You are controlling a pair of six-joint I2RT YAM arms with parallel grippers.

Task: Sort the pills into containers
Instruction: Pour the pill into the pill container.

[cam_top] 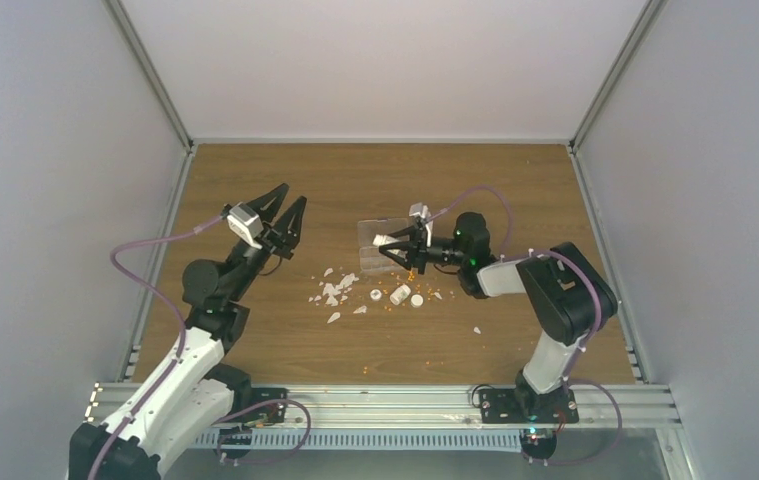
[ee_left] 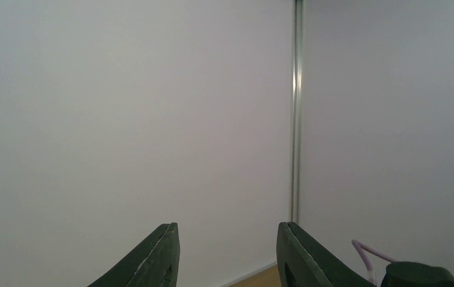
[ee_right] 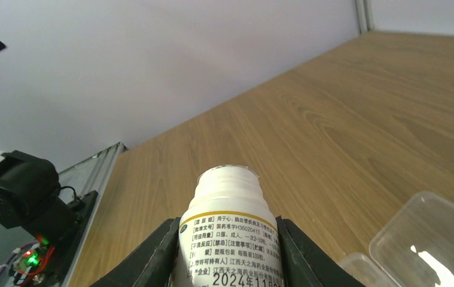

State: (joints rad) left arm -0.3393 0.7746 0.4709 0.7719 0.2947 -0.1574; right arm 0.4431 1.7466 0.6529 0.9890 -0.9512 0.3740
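table (ee_right: pixel 362 119): matt wood | organiser box (ee_right: pixel 429 234): clear glossy plastic | bottle (ee_right: pixel 229 194): smooth white plastic

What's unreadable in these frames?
Bottle contents: right wrist view, mouth faces away.
Organiser box compartments: cut off by the right wrist view's edge; too small in top view, right gripper partly covering.
Pills count: too small, top view.
Left wrist view: nearly all wall.

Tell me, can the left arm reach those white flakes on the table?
Probably yes. The left gripper hangs open and empty above the table, and nothing stands between it and the white flakes. The right gripper, holding a bottle, is off to their other side.
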